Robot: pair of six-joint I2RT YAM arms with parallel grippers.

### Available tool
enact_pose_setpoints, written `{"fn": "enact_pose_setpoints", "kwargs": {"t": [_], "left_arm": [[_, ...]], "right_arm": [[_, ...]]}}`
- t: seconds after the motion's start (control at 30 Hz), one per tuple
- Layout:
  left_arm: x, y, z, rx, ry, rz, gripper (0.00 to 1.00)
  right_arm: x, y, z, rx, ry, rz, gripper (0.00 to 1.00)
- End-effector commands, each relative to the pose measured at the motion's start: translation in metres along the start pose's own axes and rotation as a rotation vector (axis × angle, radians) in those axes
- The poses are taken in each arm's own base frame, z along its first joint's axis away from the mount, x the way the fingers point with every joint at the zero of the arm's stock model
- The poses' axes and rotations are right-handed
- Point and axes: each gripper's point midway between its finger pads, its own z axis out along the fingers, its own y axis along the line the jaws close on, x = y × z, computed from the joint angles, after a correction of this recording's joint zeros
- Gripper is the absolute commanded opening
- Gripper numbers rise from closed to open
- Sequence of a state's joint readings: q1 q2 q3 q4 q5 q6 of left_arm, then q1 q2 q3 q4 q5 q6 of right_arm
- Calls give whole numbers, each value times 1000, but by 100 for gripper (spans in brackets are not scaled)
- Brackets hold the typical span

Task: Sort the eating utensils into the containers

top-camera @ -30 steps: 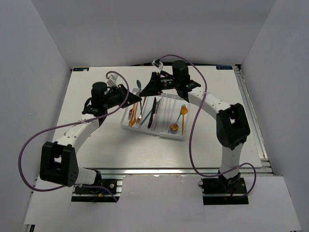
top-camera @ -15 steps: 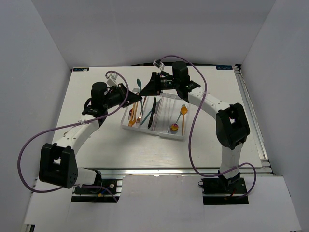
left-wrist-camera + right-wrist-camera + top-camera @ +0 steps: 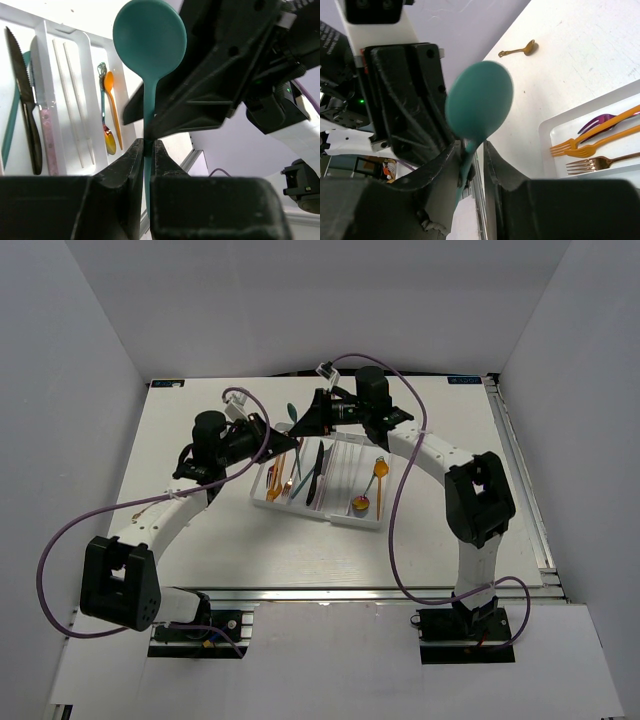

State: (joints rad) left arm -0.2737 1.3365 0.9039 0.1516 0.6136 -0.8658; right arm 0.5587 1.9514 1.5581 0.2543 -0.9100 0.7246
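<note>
A teal spoon (image 3: 292, 412) stands bowl-up in the air above the far left end of the white tray (image 3: 300, 512). My left gripper (image 3: 148, 145) is shut on the lower handle of the teal spoon (image 3: 150, 37). My right gripper (image 3: 472, 147) straddles the same handle just under the bowl of the teal spoon (image 3: 480, 100). One finger touches the handle and a slim gap shows at the other. The two grippers meet tip to tip, left (image 3: 297, 443) and right (image 3: 296, 428). In the tray's containers lie orange forks (image 3: 590, 145), a black knife (image 3: 22, 100), pale chopsticks (image 3: 72, 100) and spoons (image 3: 110, 115).
A small gold spoon (image 3: 520, 50) lies loose on the white table beyond the tray's rim (image 3: 545, 145). A teal knife (image 3: 10, 125) rests beside the black one. Purple cables loop off both arms. White walls close in the table on three sides.
The right gripper's jaws have narrowed around the spoon's handle. The left gripper, still gripping the spoon, has edged slightly right toward the right gripper.
</note>
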Motion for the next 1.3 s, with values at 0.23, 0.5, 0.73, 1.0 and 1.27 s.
{"fn": "enact_pose_setpoints", "kwargs": {"t": [0.23, 0.5, 0.73, 1.0, 1.27], "left_arm": [[2, -18, -1, 51, -7, 26, 6], [3, -6, -5, -24, -22, 5, 46], [-13, 18, -25, -152, -80, 41, 74], [-37, 100, -104, -542, -215, -24, 75], [-42, 169, -191, -937, -350, -126, 81]], "right_arm": [[-11, 3, 5, -16, -23, -82, 14], [-20, -5, -22, 19, -61, -155, 0], [-20, -45, -76, 188, -81, -238, 0], [34, -101, -143, 546, -34, -181, 0], [60, -151, -184, 811, -103, -38, 0]]}}
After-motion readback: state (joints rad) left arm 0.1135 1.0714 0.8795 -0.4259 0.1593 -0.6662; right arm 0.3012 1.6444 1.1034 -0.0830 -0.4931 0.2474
